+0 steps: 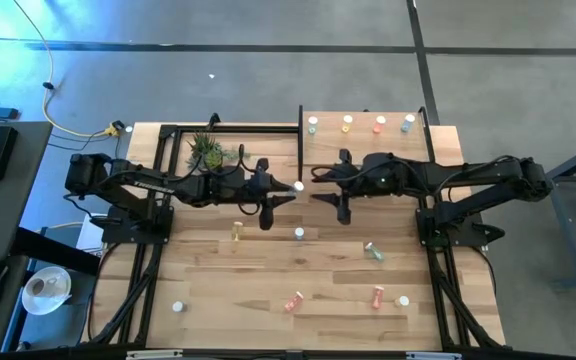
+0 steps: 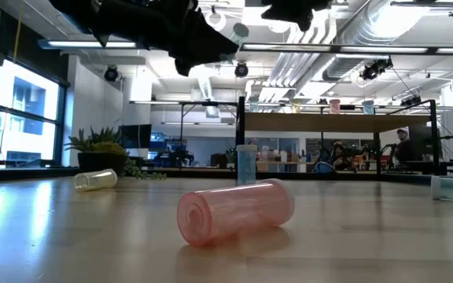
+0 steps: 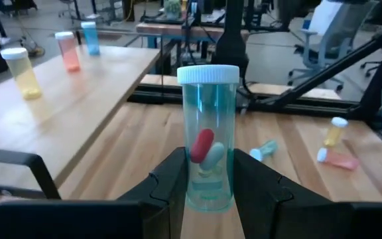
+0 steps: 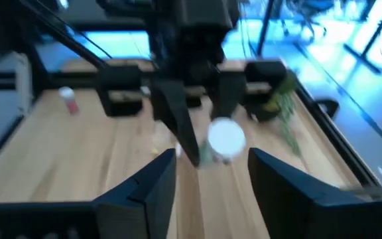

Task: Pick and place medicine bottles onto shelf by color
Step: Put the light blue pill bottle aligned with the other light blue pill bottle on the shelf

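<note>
Your left gripper (image 3: 207, 189) clamps the teal bottle (image 3: 208, 136) upright, cap toward your spread right gripper (image 4: 207, 174), apparently for handover to the shelf (image 1: 368, 150)

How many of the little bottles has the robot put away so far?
Done: four bottles stand in a row on the shelf. In hand: the left jaws are shut on an upright teal bottle over the middle of the table, and the right jaws are open beside it. Left: about seven bottles on the table, such as the pink bottle lying on its side.
</note>
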Robot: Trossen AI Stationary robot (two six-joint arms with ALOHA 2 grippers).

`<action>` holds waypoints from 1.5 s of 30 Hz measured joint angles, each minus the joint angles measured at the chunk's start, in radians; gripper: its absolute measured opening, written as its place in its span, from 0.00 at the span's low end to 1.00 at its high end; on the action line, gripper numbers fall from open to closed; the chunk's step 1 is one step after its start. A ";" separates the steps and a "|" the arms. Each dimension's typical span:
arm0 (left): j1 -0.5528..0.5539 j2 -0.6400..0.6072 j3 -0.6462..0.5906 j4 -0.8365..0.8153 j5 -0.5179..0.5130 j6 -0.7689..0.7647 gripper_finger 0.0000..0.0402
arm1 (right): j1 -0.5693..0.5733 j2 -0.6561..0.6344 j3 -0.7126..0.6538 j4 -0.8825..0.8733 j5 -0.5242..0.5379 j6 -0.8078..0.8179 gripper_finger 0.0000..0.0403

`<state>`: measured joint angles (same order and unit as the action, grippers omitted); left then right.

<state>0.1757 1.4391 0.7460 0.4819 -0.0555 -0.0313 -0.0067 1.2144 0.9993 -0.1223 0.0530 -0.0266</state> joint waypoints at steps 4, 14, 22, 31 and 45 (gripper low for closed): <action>0.000 0.000 0.000 -0.003 0.000 0.038 0.24 | 0.000 0.000 0.000 0.065 -0.008 -0.028 0.52; 0.000 0.000 0.000 -0.006 0.000 0.063 0.24 | 0.000 0.078 0.000 0.189 -0.018 -0.086 0.55; 0.000 0.000 0.000 -0.006 0.000 0.063 0.24 | 0.000 0.149 0.000 0.233 0.063 -0.083 0.55; 0.000 0.000 0.000 0.002 0.000 0.095 0.24 | 0.000 0.149 0.001 0.218 0.051 -0.026 0.55; 0.002 -0.001 0.000 0.047 0.000 0.142 0.24 | 0.000 0.149 0.001 0.209 0.052 -0.026 0.53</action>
<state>0.1772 1.4380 0.7460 0.5293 -0.0559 0.1111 -0.0067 1.3632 1.0000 0.0872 0.1051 -0.0521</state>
